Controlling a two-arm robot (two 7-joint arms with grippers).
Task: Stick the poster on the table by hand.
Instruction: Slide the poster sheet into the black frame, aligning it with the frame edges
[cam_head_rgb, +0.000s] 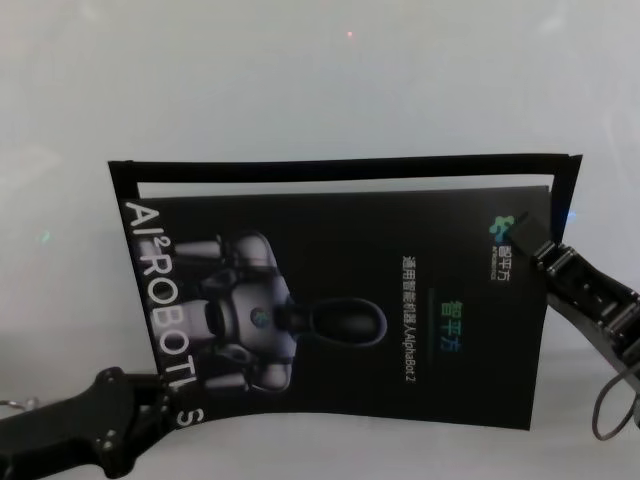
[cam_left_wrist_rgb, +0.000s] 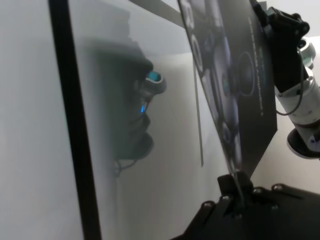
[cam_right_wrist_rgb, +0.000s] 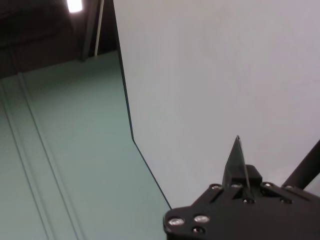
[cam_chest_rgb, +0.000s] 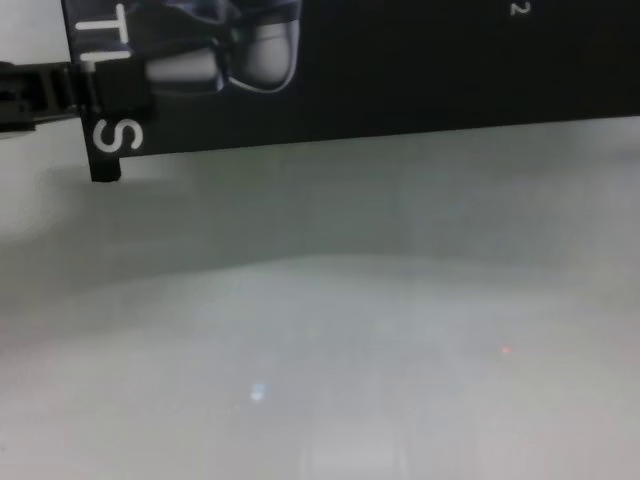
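The poster is a black glossy sheet with white letters and a grey-white robot picture. It is held flat a little above the pale table. My left gripper is shut on its near left corner by the white letters; this also shows in the chest view and the left wrist view. My right gripper is shut on the poster's right edge near the small logo. In the right wrist view it pinches the sheet, seen edge-on. The poster fills the top of the chest view.
A thin black line runs just beyond the poster's far edge and down both sides; it also shows in the left wrist view. The table stretches bare towards me below the poster. A small red dot lies far back.
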